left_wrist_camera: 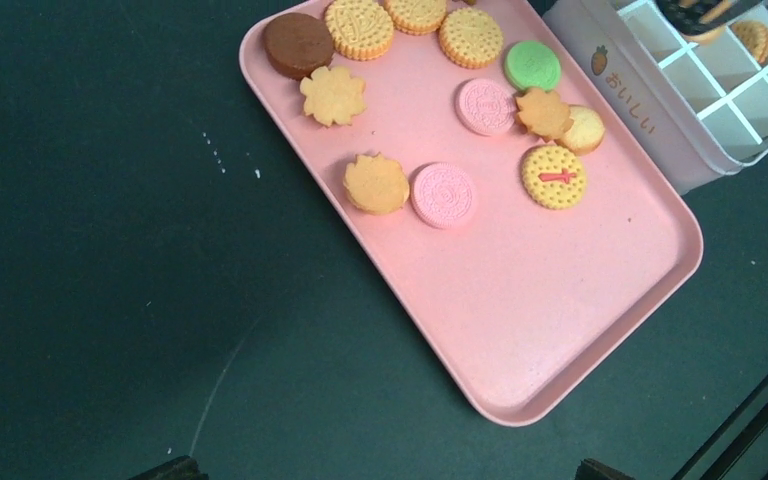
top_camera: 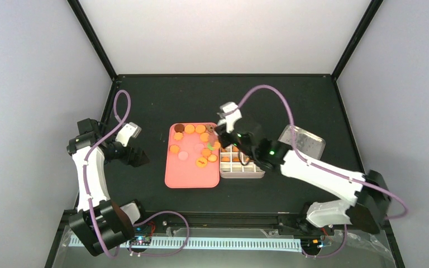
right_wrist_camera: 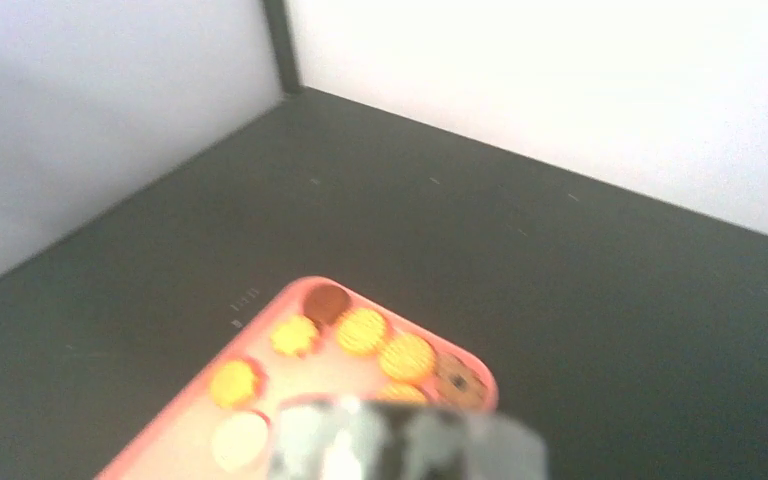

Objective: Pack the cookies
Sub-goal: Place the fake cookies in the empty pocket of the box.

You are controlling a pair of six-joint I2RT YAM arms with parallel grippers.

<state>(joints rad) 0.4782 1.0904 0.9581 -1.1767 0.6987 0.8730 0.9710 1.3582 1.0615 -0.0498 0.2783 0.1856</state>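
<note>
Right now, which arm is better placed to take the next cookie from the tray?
Right, probably: the right gripper hangs where tray meets box, near the cookies; the left gripper sits beyond the tray's left edge.

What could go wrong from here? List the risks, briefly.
1. The flower cookie overlaps a round cookie; grabbing one may drag the other.
2. The right gripper hangs over the tray edge beside the box; a cookie released there might land on a divider, not in a cell.
</note>
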